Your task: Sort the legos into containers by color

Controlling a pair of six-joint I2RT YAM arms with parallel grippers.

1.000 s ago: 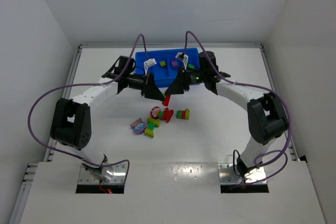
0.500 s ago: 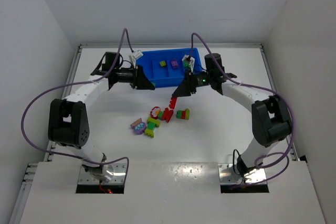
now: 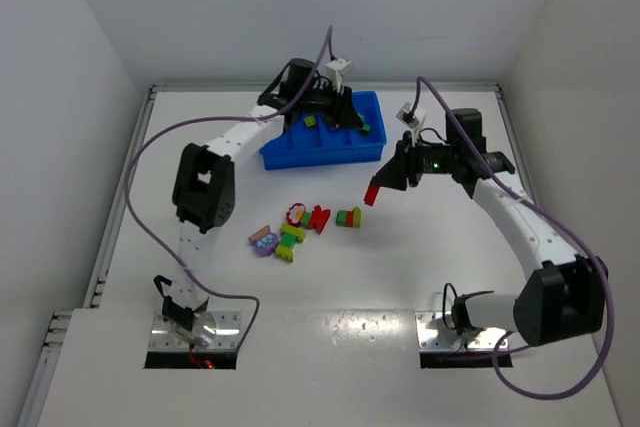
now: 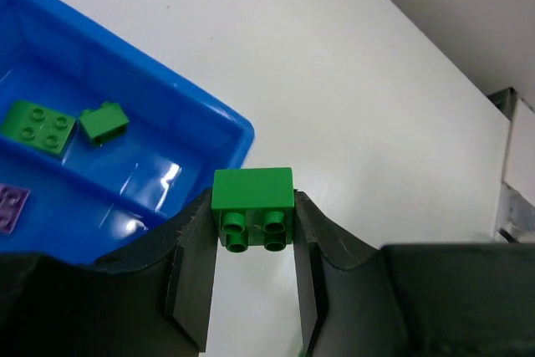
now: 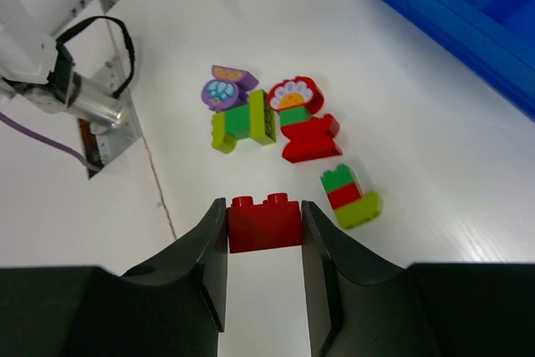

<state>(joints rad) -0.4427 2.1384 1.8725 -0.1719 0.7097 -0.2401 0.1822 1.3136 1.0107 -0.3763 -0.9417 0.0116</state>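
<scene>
The legos lie loose in the middle of the table: a purple piece [image 3: 264,241], a yellow-green and green cluster [image 3: 290,242], a red flower piece [image 3: 297,213], a red piece [image 3: 320,218] and a green-red-yellow-green stack [image 3: 348,217]. My right gripper [image 5: 264,221] is shut on a red brick [image 3: 372,192], held above the table to the right of that pile. My left gripper [image 4: 253,206] is shut on a green brick [image 4: 253,192] at the right end of the blue tray [image 3: 320,155]. That end container [image 4: 150,135] holds two green bricks [image 4: 33,125]; a purple brick [image 4: 10,206] lies in the neighbouring one.
The blue tray stands at the back of the table, its right corner [image 4: 242,131] just below my left fingers. White walls enclose the table on three sides. A metal mounting plate [image 5: 104,114] with a cable lies at the near edge.
The left arm swung from the tray's front left to its right end, still holding the green brick. The right gripper closed on the red brick and carried it rightward, away from the pile.
</scene>
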